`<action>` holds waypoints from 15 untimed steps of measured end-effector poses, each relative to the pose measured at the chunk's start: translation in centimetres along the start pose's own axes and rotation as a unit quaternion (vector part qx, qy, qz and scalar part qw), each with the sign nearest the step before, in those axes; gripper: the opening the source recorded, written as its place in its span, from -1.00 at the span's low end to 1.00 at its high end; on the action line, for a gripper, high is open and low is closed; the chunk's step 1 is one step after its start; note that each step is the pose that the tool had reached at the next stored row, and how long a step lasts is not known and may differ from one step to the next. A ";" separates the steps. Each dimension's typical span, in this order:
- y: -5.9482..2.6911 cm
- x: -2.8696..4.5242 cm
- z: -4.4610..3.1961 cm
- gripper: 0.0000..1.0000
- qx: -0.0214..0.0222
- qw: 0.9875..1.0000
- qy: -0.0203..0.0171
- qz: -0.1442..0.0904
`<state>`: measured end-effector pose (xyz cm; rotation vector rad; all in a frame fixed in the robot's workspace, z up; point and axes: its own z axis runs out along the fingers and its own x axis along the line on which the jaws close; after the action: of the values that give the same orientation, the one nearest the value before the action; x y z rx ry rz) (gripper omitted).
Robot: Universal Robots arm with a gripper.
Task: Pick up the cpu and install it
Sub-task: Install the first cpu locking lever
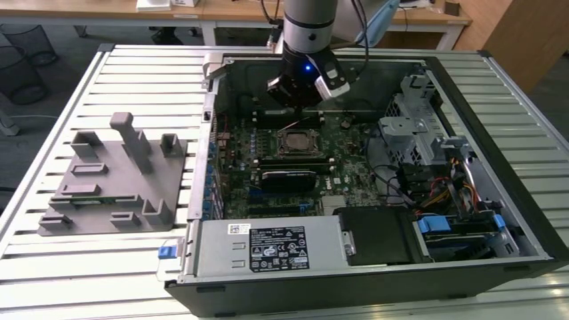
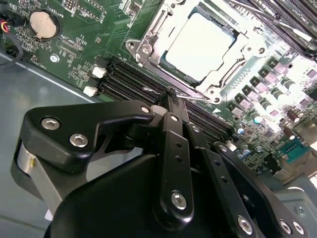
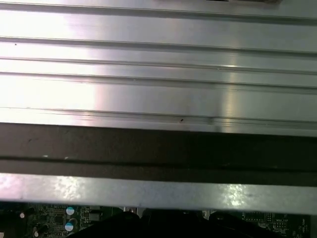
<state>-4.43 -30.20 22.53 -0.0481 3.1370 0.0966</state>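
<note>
The open computer case (image 1: 498, 87) lies on its side on the slatted metal table (image 1: 133, 67), and the arm reaches down into it from the far side. The gripper (image 1: 298, 100) hangs over the green motherboard (image 1: 347, 150), just beyond the socket (image 1: 296, 142) in the exterior view.

And there's the cpu (image 2: 200, 47), pale silvery top up, lying flat inside the metal socket frame (image 2: 148, 42) in the second wrist view. In that view the black fingers (image 2: 172, 124) are drawn together into one narrow stack with nothing between them, their tip right beside a thin wire lever (image 2: 166, 92) at the edge of the frame; contact I cannot make out. Rows of black memory slots (image 2: 124, 79) run between the gripper and the socket. A round coin battery (image 2: 40, 23) sits off to one corner of the board.

What else does the case hold? A silver power supply (image 1: 266, 247) at the near end, a drive cage (image 1: 418, 127) at the exterior view's right, with bundled coloured cables (image 1: 436, 193) close by.

Out on the table, right beside the case, the grey fixture block (image 1: 116, 180) stands at the exterior view's left.

The first wrist view looks across the table slats (image 3: 158, 89) and the case wall (image 3: 158, 148).
</note>
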 end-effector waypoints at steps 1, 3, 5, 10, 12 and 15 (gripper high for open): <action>0.00 -0.02 0.03 -0.79 0.000 1.000 0.000 0.000; 0.02 -0.05 0.09 -0.79 0.000 1.000 0.000 0.000; 0.03 -0.10 0.16 -0.79 0.000 1.000 0.000 0.000; 0.05 -0.35 0.35 -0.79 0.000 1.000 0.000 0.000; 0.05 -0.49 0.44 -0.79 0.000 1.000 0.000 0.000; 0.06 -0.71 0.59 -0.79 0.000 1.000 0.000 0.000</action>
<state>-3.72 -30.08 21.95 -0.0482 3.1372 0.0959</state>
